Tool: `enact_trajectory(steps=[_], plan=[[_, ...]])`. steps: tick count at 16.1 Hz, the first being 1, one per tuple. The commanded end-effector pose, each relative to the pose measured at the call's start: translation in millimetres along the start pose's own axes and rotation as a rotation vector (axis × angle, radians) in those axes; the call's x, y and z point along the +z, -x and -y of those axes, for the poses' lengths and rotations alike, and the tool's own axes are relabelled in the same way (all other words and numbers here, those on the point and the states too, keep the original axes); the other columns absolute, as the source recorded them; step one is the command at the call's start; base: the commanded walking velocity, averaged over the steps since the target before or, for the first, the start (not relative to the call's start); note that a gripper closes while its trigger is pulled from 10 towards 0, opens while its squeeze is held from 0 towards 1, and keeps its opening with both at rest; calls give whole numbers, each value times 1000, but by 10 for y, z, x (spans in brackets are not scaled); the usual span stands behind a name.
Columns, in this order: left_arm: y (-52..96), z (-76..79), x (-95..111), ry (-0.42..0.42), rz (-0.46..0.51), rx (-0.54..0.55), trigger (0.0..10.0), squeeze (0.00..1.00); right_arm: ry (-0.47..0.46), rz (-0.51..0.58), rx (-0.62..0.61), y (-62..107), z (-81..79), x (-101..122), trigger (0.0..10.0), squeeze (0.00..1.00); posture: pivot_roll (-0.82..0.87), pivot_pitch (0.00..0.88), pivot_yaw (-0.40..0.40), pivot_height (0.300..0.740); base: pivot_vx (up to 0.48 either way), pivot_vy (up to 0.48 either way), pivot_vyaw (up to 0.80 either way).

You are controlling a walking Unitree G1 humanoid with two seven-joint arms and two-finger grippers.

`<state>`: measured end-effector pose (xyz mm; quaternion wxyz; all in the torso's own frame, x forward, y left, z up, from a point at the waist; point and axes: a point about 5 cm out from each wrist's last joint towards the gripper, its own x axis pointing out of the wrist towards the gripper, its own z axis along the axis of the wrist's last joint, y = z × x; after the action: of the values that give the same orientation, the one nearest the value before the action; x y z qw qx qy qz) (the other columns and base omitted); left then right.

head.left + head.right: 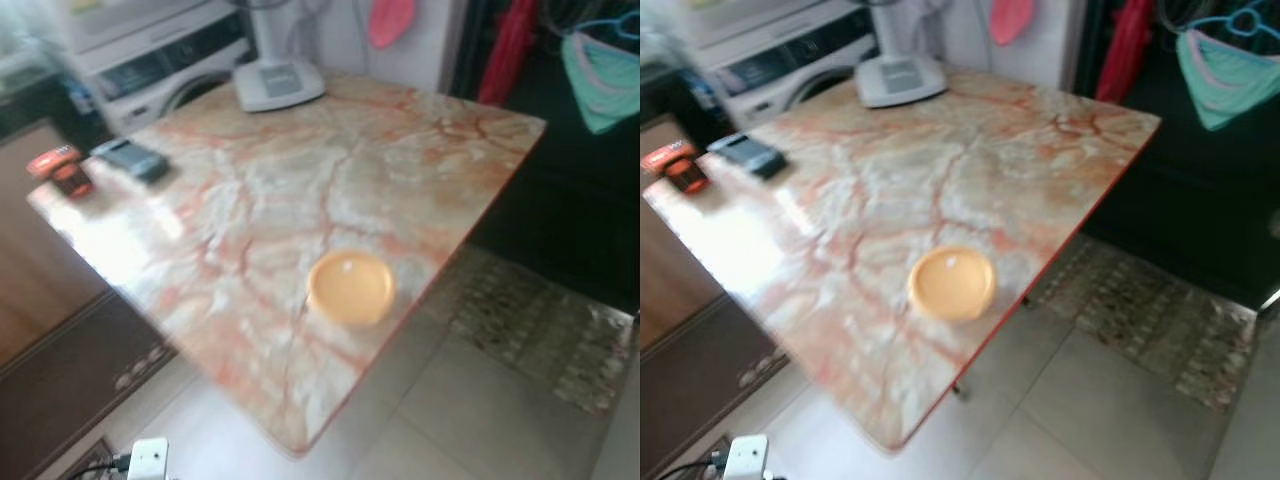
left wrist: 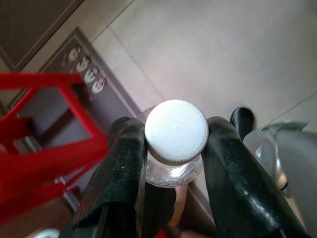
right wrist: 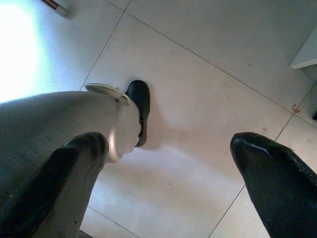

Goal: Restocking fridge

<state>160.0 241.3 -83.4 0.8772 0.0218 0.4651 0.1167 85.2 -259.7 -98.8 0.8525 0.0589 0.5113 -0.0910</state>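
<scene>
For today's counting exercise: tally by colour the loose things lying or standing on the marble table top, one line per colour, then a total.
Orange: 1, the round lid near the table edge.
Red-orange: 1, the small item at the far left corner, too blurred to name.
Blue-grey: 1, the flat item beside it.
White: 1, the appliance base at the far edge.
Total: 4

The worktop (image 1: 300, 190) is cream marble veined in orange-pink; on it sits a yellow-orange lid (image 1: 349, 287) — the bottle (image 2: 171, 171) is clear, its cap (image 2: 176, 131) white.
</scene>
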Motion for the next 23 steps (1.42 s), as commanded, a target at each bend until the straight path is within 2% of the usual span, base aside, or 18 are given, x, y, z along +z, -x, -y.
enact_trajectory(steps=[1, 3, 15, 23], plan=[[12, -35, -61, 17, -17, 12, 10000, 0, -16, -18, -1, 13, -2, -65, 10000, 0, 16, 38, 106, 740, -334, 0, 0], [11, -29, -59, 15, -16, 11, 10000, 0, -15, -17, -3, 13, 1, -61, 10000, 0, 16, 39, 103, 740, -296, 0, 0], [16, -35, -90, 6, -34, 21, 10000, 0, -22, -19, -25, 13, 26, -52, 10000, 0, 13, 37, 97, 740, 0, 0, 0], [15, -16, -96, -5, -40, 8, 10000, 0, 2, -42, -29, 15, 31, -69, 10000, 0, 19, 43, 98, 740, 0, 0, -800]])
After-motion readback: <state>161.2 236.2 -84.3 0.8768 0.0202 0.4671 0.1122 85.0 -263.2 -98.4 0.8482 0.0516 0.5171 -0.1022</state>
